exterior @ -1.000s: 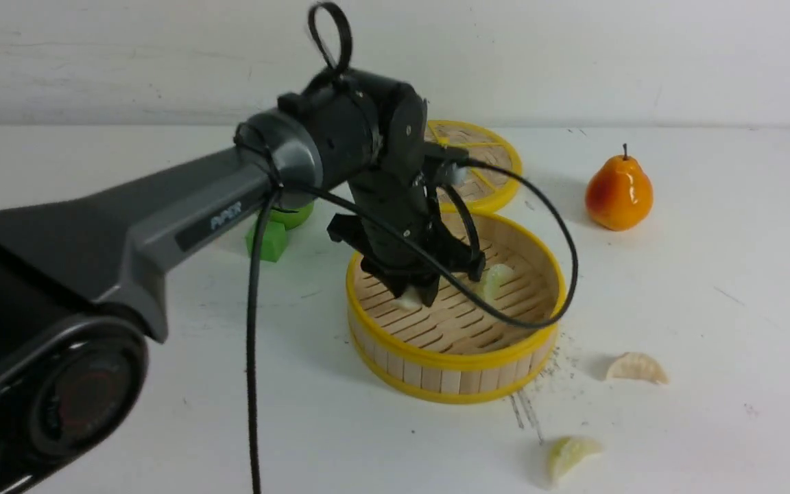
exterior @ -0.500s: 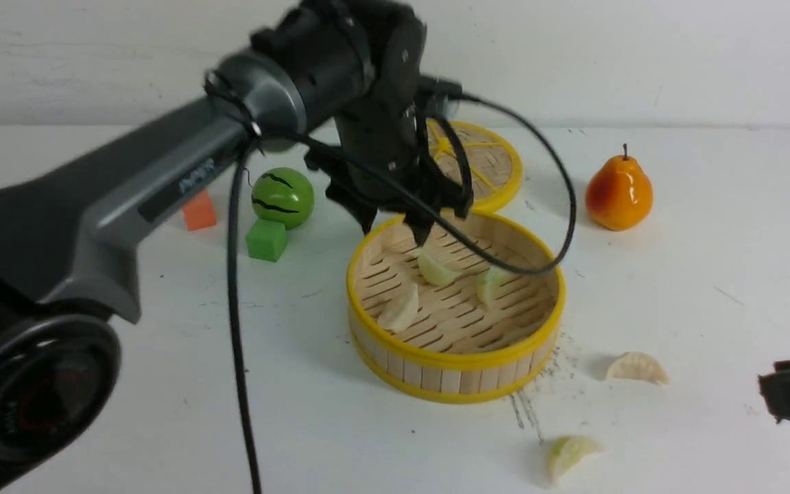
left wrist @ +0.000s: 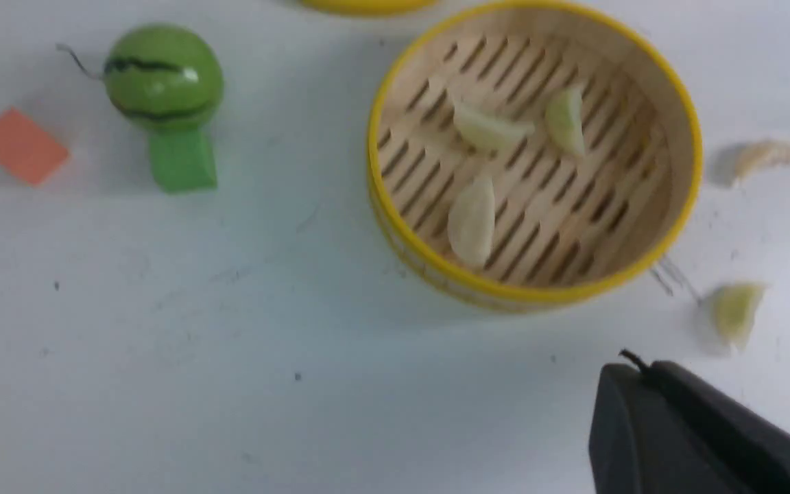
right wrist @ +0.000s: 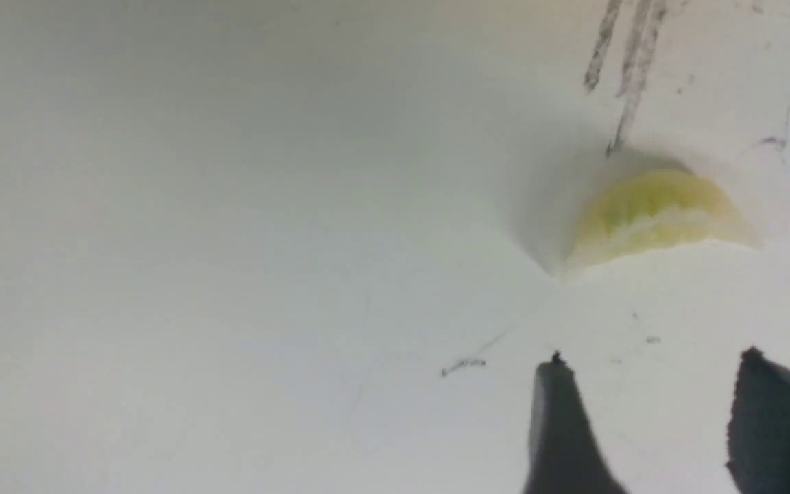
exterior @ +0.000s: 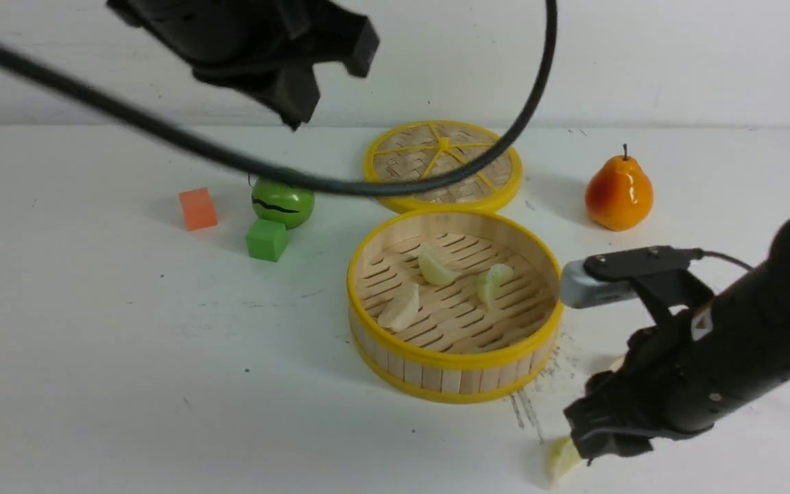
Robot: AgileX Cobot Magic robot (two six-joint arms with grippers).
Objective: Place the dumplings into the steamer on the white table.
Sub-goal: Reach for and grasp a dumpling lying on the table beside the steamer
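1. Left gripper [exterior: 292, 110] has lifted clear of the steamer [exterior: 453, 360] and hangs high over the table's near side, left of centre, fingers pressed together. The right gripper [right wrist: 652, 357] has come in low near the front edge, jaws spread.
2. Three dumplings [exterior: 436, 269] lie inside the steamer. A yellow-green dumpling [right wrist: 655, 216] lies just ahead of the right jaws, not between them, and a cream dumpling [left wrist: 765, 154] sits under that arm.
3. Closing too soon could flick the yellow-green one across the white table [exterior: 93, 343].
4. The arm's sweep could knock the cream one.
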